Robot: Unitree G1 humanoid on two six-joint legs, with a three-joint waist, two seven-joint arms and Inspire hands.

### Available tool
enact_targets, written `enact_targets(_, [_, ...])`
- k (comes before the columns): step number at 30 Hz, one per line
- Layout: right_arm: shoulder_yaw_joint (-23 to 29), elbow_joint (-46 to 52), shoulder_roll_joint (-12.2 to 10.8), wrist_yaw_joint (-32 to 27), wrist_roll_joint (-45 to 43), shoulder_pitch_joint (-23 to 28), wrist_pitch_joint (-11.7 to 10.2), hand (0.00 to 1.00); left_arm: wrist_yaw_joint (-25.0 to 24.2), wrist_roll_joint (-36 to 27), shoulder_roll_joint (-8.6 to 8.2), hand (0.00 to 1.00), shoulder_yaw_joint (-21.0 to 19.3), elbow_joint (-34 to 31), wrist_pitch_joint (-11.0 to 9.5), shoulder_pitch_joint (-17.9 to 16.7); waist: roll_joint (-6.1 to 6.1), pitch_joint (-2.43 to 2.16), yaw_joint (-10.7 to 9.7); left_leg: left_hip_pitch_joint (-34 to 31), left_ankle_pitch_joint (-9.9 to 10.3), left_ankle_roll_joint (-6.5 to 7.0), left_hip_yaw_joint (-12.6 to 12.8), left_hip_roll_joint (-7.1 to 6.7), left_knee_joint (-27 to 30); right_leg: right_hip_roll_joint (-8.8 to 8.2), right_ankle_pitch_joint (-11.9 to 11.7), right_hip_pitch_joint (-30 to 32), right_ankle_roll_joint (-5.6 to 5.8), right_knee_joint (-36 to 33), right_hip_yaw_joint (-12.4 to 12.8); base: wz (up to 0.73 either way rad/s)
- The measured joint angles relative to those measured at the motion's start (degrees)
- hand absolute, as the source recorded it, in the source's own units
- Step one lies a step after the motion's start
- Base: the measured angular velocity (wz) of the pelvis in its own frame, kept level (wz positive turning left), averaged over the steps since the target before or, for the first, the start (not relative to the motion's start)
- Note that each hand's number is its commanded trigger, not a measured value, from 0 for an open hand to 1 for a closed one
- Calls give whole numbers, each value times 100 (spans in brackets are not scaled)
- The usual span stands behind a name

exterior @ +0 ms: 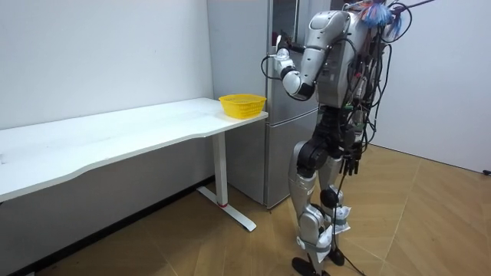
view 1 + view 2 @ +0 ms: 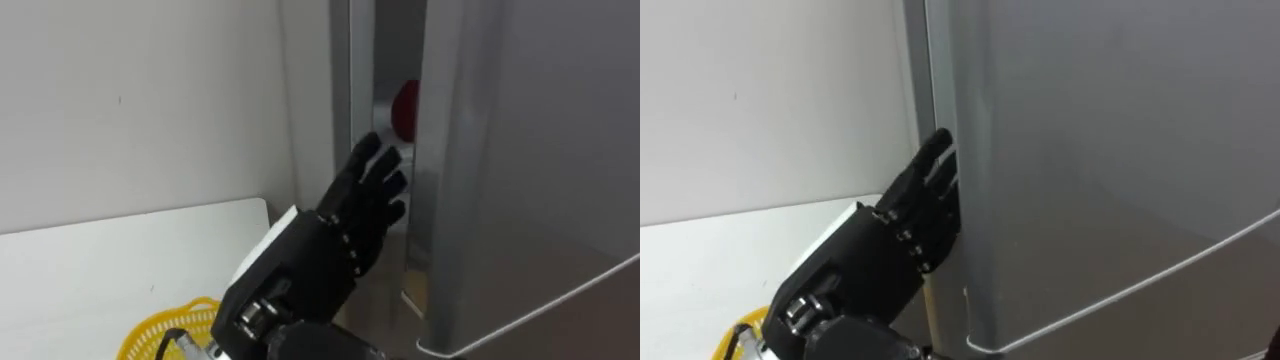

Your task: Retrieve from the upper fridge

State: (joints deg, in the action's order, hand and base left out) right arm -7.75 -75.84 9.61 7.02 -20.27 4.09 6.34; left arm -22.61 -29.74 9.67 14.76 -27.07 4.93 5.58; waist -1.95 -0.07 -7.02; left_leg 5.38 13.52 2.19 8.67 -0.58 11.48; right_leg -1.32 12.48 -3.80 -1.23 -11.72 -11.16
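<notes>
In the room view a long white table (image 1: pixel 115 134) runs from the 8 o'clock edge in toward the centre. It stands against a plain pale wall (image 1: pixel 100 54) at 10 o'clock, and its white leg (image 1: pixel 221 172) with a flat foot comes down just to the 7 o'clock side of centre. A yellow openwork basket (image 1: pixel 242 105) sits on the tabletop's end corner, just to 12 o'clock of centre; in the left eye view its rim shows at 7 o'clock, with bare tabletop beside it toward 9 o'clock. Wood-plank floor (image 1: pixel 430 222) spreads from 6 o'clock round to 4 o'clock.
</notes>
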Motion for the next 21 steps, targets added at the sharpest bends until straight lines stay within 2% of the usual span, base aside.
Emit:
enact_targets(2, [1,6,4,-11,21,-19,-7,0,-109,0,-2,0,32,-2,0,3,-7,-4,-65,9,0,0,10,0,-3,0,0,0,0,3,11,-6])
enact_targets(12, [15,-24,15,-70,68,-22,-61,0,-293,-2,19,0,119,0,0,71,-3,1,-142,42,0,0,81,11,-22,12,-5,-62,-4,-19,45,-2])
enact_targets(15, [19,-24,15,-123,162,-69,-71,0,-275,-5,26,0,125,40,-2,114,-8,32,-211,124,0,-1,247,37,-26,41,-11,-99,-14,-13,164,-13])
enact_targets(18, [39,-15,18,-249,202,-86,-69,0,-266,-14,22,0,152,148,-2,165,-12,37,-370,129,1,-1,330,41,-22,44,-10,-80,-14,3,207,-12])
enact_targets(21, [96,-32,18,-322,203,-88,-71,0,-278,-4,20,0,236,147,-2,186,-20,45,-442,125,1,-1,394,54,-21,65,-16,-1,-18,-5,322,-17])
